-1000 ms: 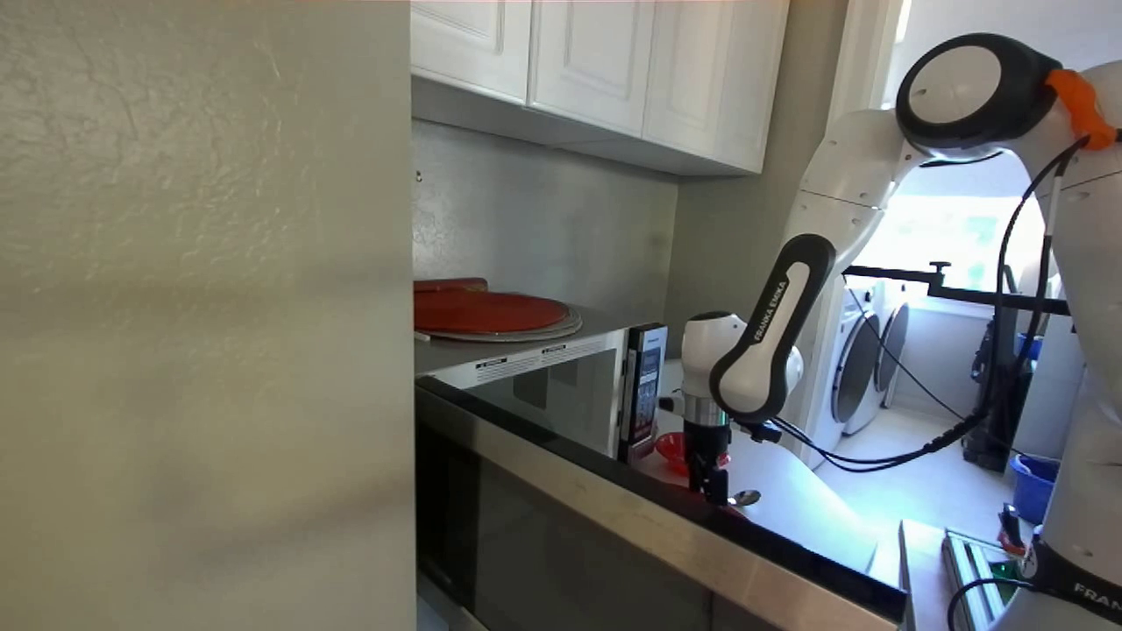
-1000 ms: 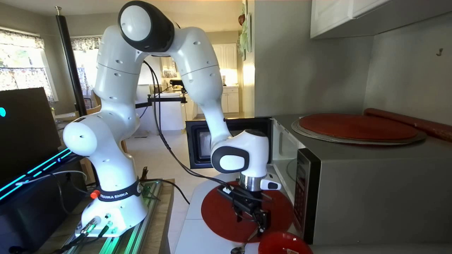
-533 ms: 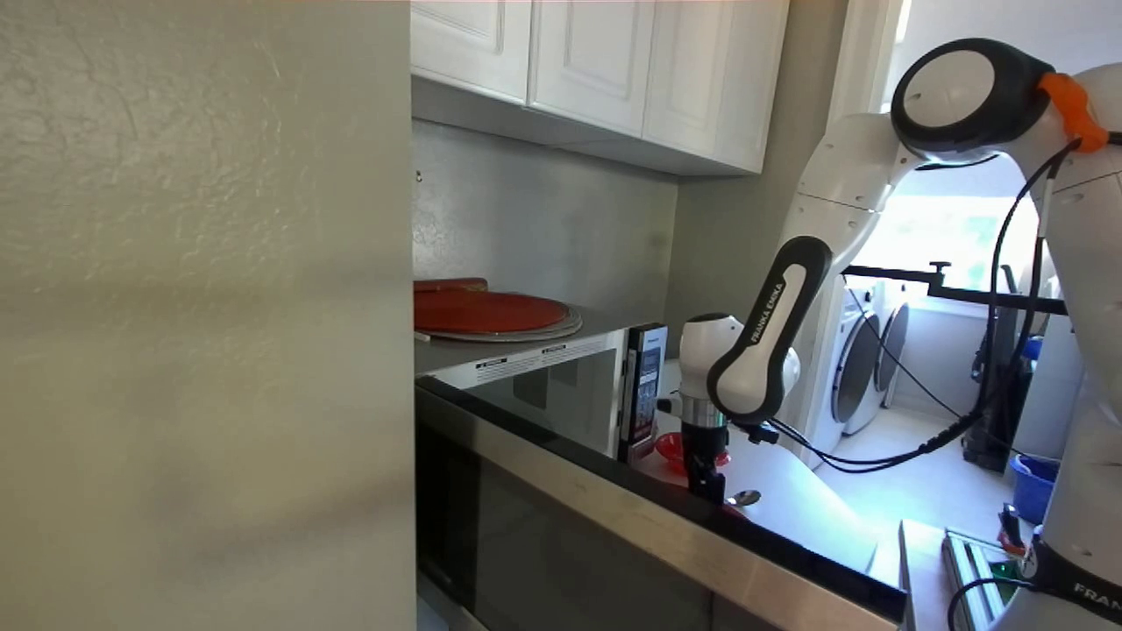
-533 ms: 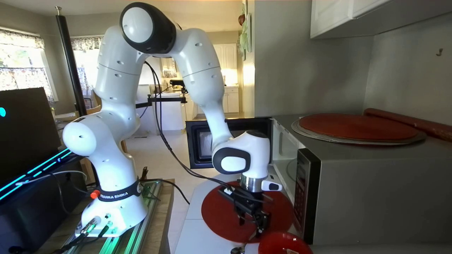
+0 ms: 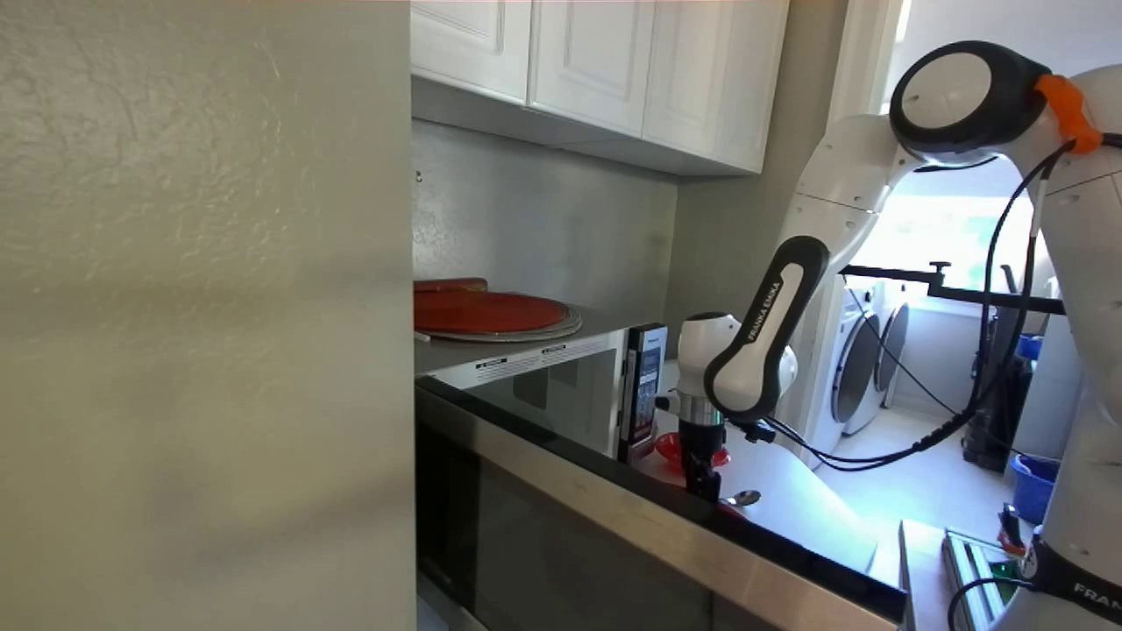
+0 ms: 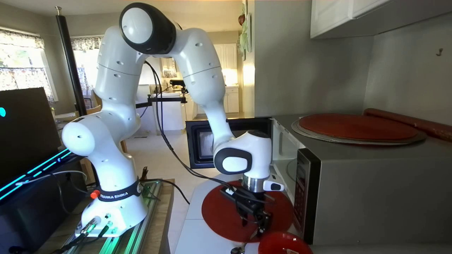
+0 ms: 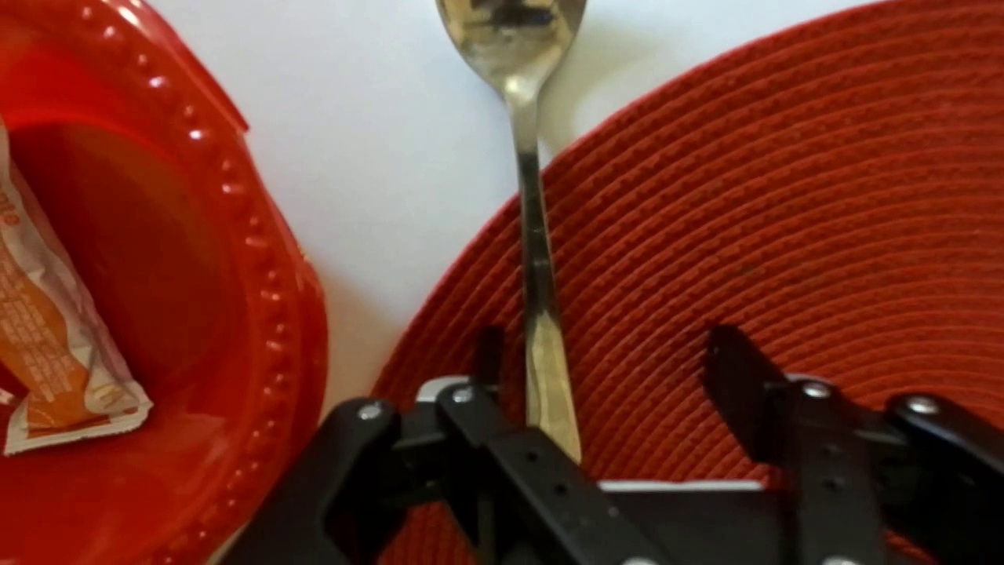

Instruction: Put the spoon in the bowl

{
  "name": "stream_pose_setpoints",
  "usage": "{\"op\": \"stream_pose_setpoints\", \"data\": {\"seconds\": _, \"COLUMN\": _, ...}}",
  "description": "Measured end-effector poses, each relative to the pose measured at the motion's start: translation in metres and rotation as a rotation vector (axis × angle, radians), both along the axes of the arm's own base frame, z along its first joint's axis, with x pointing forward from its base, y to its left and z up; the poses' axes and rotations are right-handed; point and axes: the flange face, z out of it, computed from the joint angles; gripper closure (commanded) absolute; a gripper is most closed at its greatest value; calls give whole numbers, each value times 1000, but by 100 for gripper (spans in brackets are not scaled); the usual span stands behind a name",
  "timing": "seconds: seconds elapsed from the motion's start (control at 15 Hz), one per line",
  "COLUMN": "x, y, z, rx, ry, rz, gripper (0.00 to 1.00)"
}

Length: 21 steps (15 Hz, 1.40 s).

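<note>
Robot arm arched, elbow up high, wrist well below, jaws ptg. down, spread w/ gap btwn.

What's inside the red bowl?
The wrist view shows part of an orange-and-white packet in the red bowl. What lies beneath it is covered; the frame crops the bowl.

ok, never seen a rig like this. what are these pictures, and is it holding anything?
It's a white robot arm with a black gripper at its end. Both exterior views come from cameras standing off the robot; the close-up comes from a camera on its wrist. There, a spoon lies with its scoop over a white table and its handle over a round red mat. Beside it sits a red bowl holding a printed packet. A microwave stands by, door open. Nothing looks held: the jaws stand apart, with the spoon's handle showing between them.
</note>
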Motion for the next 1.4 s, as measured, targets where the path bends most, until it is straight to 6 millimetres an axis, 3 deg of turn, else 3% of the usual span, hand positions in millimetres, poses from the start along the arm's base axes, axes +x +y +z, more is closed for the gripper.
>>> {"op": "stream_pose_setpoints", "data": {"seconds": 0.2, "x": 2, "y": -1, "z": 1, "rx": 4, "ry": -5, "rz": -6, "gripper": 42}}
{"op": "stream_pose_setpoints", "data": {"seconds": 0.4, "x": 3, "y": -1, "z": 2, "rx": 6, "ry": -8, "rz": -10, "gripper": 58}}
{"op": "stream_pose_setpoints", "data": {"seconds": 0.47, "x": 4, "y": -2, "z": 2, "rx": 6, "ry": -9, "rz": -10, "gripper": 68}}
{"op": "stream_pose_setpoints", "data": {"seconds": 0.6, "x": 6, "y": -3, "z": 4, "rx": 6, "ry": -15, "rz": -14, "gripper": 68}}
{"op": "stream_pose_setpoints", "data": {"seconds": 0.67, "x": 7, "y": -3, "z": 4, "rx": 7, "ry": -16, "rz": -15, "gripper": 78}}
{"op": "stream_pose_setpoints", "data": {"seconds": 0.8, "x": 8, "y": -4, "z": 5, "rx": 6, "ry": -19, "rz": -17, "gripper": 86}}
{"op": "stream_pose_setpoints", "data": {"seconds": 0.87, "x": 8, "y": -5, "z": 5, "rx": 6, "ry": -20, "rz": -17, "gripper": 97}}
{"op": "stream_pose_setpoints", "data": {"seconds": 1.4, "x": 9, "y": -5, "z": 6, "rx": 7, "ry": -22, "rz": -19, "gripper": 96}}
